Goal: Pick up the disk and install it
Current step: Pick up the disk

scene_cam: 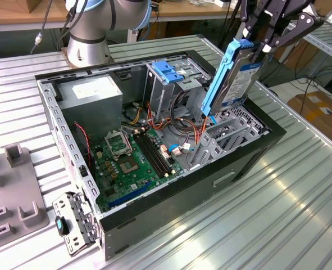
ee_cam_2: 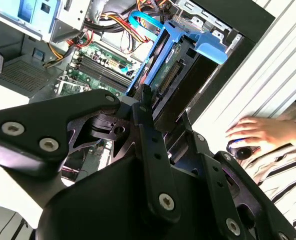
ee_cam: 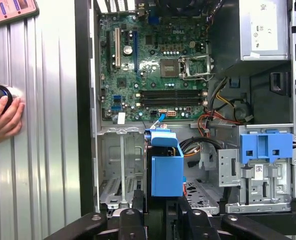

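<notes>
The disk hangs tilted and on edge over the open computer case, at the exterior view's right. Its light-blue carrier rails run down one side, and its lower end dips toward the empty metal drive bay. My gripper is shut on the disk's upper end. In the first wrist view the blue carrier of the disk sits right in front of my gripper, above the drive bay. The second wrist view has the disk clamped between my black fingers.
The case also holds a green motherboard, a grey power-supply box, loose cables and a second bay with a blue handle piece. A person's hand rests on the ribbed table beside the case. A grey fixture stands at the exterior view's left.
</notes>
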Tool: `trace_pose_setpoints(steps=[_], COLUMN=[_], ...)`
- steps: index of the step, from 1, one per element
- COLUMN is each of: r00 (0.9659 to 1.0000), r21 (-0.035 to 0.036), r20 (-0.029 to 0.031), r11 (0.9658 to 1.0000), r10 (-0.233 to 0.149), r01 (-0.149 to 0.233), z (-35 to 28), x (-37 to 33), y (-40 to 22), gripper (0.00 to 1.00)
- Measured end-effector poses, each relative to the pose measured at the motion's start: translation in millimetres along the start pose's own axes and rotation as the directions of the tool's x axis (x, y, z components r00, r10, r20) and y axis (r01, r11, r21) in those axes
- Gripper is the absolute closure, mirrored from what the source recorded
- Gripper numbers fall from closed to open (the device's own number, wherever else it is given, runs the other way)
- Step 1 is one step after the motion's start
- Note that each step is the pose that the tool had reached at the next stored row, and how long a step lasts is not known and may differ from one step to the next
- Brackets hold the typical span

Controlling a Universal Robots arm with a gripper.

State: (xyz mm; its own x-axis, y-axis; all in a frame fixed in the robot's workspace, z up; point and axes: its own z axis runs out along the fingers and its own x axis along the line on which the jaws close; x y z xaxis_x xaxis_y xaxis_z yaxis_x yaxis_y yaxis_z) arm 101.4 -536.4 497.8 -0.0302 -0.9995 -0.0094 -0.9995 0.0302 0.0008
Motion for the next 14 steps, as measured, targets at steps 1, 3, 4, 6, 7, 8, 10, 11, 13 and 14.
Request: trace_pose_setpoints(steps=[1, 3, 4, 6, 7, 8, 10, 11, 13, 14], r00=[1.0000, 1.0000, 1.0000, 1.0000, 1.0000, 1.0000, 1.0000, 1.0000, 1.0000, 1.0000], r21=[0.0000, 0.0000, 0.0000, 0.0000, 0.0000, 0.0000, 0.0000, 0.0000, 0.0000, 0.0000], r20=[-0.0001, 0.0000, 0.0000, 0.0000, -0.0001, -0.0001, 0.0000, -0.0001, 0.0000, -0.0001], r11=[1.0000, 1.0000, 1.0000, 1.0000, 1.0000, 1.0000, 1.0000, 1.0000, 1.0000, 1.0000], r10=[0.000, 0.000, 0.000, 0.000, 0.000, 0.000, 0.000, 0.000, 0.000, 0.000], r01=[0.000, 0.000, 0.000, 0.000, 0.000, 0.000, 0.000, 0.000, 0.000, 0.000], z=[0.0, 0.0, 0.0, 0.0, 0.0, 0.0, 0.0, 0.0, 0.0, 0.0], x=[0.1, 0.8, 0.9, 0.9, 0.9, 0.9, 0.9, 1.0, 1.5, 2.1], y=[0.0, 0.0, 0.0, 0.0, 0.0, 0.0, 0.0, 0.0, 0.0, -0.1], gripper=[0.65, 0.65, 0.65, 0.65, 0.65, 0.65, 0.65, 0.65, 0.65, 0.65])
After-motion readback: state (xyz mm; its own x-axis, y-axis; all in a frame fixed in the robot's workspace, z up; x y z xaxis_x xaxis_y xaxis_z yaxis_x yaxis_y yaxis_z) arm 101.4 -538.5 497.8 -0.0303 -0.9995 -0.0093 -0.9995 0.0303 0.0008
